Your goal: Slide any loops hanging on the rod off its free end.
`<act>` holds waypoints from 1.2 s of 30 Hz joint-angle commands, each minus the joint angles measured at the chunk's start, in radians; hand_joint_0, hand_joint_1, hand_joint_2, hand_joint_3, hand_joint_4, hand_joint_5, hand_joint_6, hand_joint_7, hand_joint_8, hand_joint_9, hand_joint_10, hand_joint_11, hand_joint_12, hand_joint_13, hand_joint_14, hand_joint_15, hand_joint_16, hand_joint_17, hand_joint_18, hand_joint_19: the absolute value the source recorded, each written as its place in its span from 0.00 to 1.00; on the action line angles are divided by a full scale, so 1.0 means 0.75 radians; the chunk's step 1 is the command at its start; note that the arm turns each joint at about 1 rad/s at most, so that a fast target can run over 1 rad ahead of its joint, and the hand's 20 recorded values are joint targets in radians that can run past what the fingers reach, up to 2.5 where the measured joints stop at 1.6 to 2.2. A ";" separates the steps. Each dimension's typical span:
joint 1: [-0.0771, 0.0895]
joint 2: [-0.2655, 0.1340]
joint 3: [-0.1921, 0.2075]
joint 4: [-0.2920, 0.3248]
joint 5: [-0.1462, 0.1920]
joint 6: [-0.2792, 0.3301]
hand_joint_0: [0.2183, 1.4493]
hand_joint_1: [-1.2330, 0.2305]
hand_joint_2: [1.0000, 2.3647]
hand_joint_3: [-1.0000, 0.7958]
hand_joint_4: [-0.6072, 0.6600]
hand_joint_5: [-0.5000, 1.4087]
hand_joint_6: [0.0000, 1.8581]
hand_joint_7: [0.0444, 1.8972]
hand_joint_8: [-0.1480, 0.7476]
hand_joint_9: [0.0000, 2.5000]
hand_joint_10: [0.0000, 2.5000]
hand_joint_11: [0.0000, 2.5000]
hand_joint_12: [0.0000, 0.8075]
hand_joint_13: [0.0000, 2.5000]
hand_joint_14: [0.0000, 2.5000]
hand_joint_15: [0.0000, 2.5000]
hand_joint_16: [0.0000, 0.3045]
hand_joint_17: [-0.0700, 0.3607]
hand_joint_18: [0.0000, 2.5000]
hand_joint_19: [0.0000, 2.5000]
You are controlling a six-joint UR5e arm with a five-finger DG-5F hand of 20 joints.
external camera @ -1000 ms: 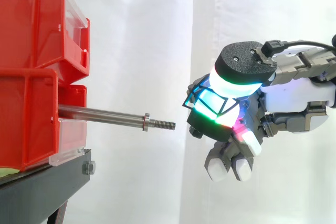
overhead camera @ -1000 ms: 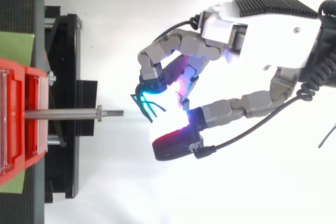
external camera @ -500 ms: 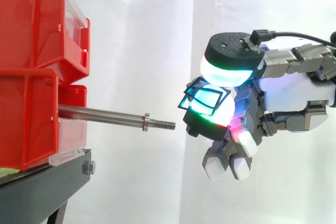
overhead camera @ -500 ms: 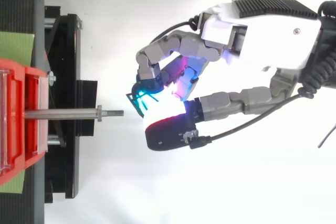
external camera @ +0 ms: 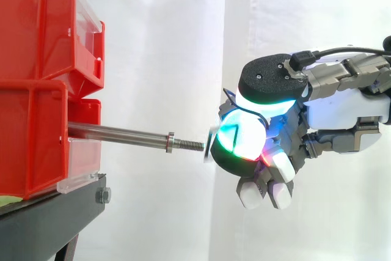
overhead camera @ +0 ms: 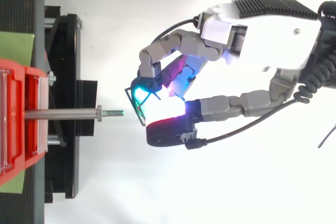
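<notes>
A steel rod (external camera: 119,133) sticks out level from the red bins toward the right, and its threaded free end (overhead camera: 116,112) is bare. Nothing hangs on the rod. My hand (overhead camera: 262,30) comes in from the right, and its curled fingers and thumb pinch a thin black wire loop (overhead camera: 134,106) between glowing pads. The loop stands just right of the rod's tip, a short gap away, about level with it in the side view (external camera: 210,146). Part of the loop is hidden behind the pads.
Two stacked red bins (external camera: 36,35) stand on a black stand (external camera: 49,218) at the left. A white curtain hangs behind. A green strip (overhead camera: 16,45) lies under the bins in the top view. Open space lies right of the rod's tip, around my hand.
My hand has stayed in place. The loop in it has turned edge-on and now stands closer to the threaded end.
</notes>
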 commanded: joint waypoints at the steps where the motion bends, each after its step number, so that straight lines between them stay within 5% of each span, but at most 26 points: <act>1: 0.000 0.000 0.000 0.001 0.003 0.000 0.29 0.30 0.01 0.55 0.67 0.17 0.46 0.56 0.61 0.47 0.01 0.23 0.53 0.36 0.00 0.10 0.23 0.53 0.40 0.17; 21: 0.002 0.002 0.000 -0.011 0.009 0.006 0.28 0.46 0.01 0.43 0.65 0.19 0.44 0.61 0.59 0.47 0.01 0.22 0.49 0.35 0.00 0.11 0.21 0.49 0.36 0.19; 28: 0.002 0.002 0.000 -0.007 0.007 0.006 0.29 0.35 0.01 0.57 0.64 0.19 0.46 0.69 0.62 0.47 0.01 0.23 0.54 0.37 0.00 0.10 0.23 0.53 0.40 0.17; 36: 0.004 0.000 0.000 -0.005 0.009 0.006 0.30 0.34 0.01 0.60 0.56 0.19 0.48 0.66 0.62 0.48 0.01 0.22 0.54 0.37 0.00 0.10 0.24 0.54 0.41 0.17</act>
